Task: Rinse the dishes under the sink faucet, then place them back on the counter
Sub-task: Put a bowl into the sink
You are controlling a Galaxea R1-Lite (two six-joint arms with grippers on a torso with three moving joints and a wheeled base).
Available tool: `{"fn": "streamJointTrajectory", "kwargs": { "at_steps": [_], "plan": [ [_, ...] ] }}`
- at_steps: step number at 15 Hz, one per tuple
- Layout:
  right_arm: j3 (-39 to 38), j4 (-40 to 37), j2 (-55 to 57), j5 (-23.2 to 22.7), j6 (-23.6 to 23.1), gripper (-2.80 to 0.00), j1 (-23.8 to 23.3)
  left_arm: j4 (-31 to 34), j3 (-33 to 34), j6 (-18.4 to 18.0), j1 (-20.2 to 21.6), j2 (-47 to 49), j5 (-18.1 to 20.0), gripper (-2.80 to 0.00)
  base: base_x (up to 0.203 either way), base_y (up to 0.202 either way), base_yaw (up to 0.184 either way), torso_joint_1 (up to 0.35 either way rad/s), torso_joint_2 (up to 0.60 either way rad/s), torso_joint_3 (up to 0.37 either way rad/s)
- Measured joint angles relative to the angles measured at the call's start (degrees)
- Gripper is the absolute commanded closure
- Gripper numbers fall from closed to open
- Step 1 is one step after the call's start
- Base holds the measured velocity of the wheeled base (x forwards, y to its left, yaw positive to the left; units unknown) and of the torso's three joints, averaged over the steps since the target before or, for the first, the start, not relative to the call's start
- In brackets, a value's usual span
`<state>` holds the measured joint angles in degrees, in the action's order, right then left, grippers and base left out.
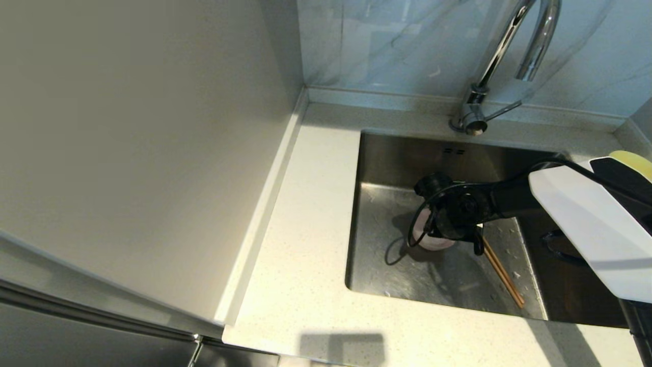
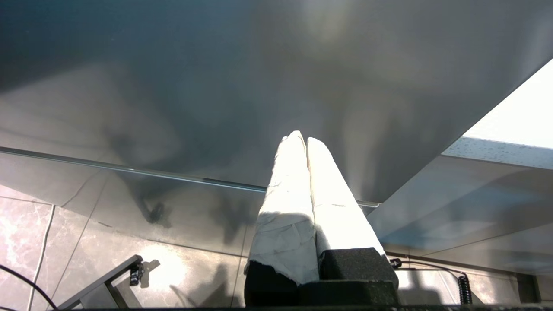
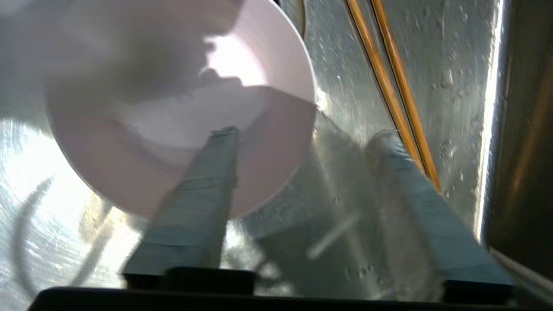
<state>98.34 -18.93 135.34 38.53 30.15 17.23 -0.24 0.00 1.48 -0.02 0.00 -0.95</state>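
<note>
The pale pink bowl [image 1: 425,243] [image 3: 173,108] stands upright on the floor of the steel sink [image 1: 438,285]. My right gripper [image 3: 304,134] reaches down into the basin and is open. One finger is over the bowl's inside, the other outside it, so the rim lies between them, untouched as far as I can see. The brown chopsticks [image 1: 503,274] [image 3: 391,86] lie side by side on the sink floor beside the outer finger. The chrome faucet [image 1: 501,46] arches above the sink's back edge. A yellow-green rounded edge [image 1: 634,162], perhaps the other bowl, peeks out behind my right arm.
The speckled counter [image 1: 305,229] runs along the sink's left and front. A plain wall panel [image 1: 127,127] rises on the left. My left gripper [image 2: 301,139] hangs parked low beside a dark cabinet front, above the tiled floor.
</note>
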Motion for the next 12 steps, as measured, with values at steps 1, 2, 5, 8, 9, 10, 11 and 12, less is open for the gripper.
{"fn": "streamJointTrajectory", "kwargs": {
  "at_steps": [1,2,5,8,9,10,11,12],
  "plan": [
    [0.0,-0.3,-0.3,0.0,0.4,-2.80,0.0,0.0,0.0,0.0,0.0,0.0,0.0,0.00,0.000,0.000,0.000,0.000,0.00,0.000],
    [-0.2,-0.5,-0.8,-0.1,0.5,-2.80,0.0,0.0,0.0,0.0,0.0,0.0,0.0,0.00,0.000,0.000,0.000,0.000,0.00,0.000],
    [-1.3,-1.7,-3.4,-0.1,0.5,-2.80,0.0,0.0,0.0,0.0,0.0,0.0,0.0,0.00,0.000,0.000,0.000,0.000,0.00,0.000],
    [-5.3,-2.8,-8.8,-0.5,0.5,0.00,0.0,0.0,0.0,0.0,0.0,0.0,0.0,0.00,0.000,0.000,0.000,0.000,0.00,0.000],
    [-7.2,-2.9,-11.2,-0.6,0.5,0.00,0.0,0.0,0.0,0.0,0.0,0.0,0.0,0.00,0.000,0.000,0.000,0.000,0.00,0.000],
    [-9.2,-2.9,-13.7,-0.7,0.5,0.00,0.0,0.0,0.0,0.0,0.0,0.0,0.0,0.00,0.000,0.000,0.000,0.000,0.00,0.000],
    [-11.5,-2.9,-16.4,-0.8,0.5,0.00,0.0,0.0,0.0,0.0,0.0,0.0,0.0,0.00,0.000,0.000,0.000,0.000,0.00,0.000],
    [-14.1,-2.9,-19.1,-0.9,0.4,0.00,0.0,0.0,0.0,0.0,0.0,0.0,0.0,0.00,0.000,0.000,0.000,0.000,0.00,0.000]
  ]
}}
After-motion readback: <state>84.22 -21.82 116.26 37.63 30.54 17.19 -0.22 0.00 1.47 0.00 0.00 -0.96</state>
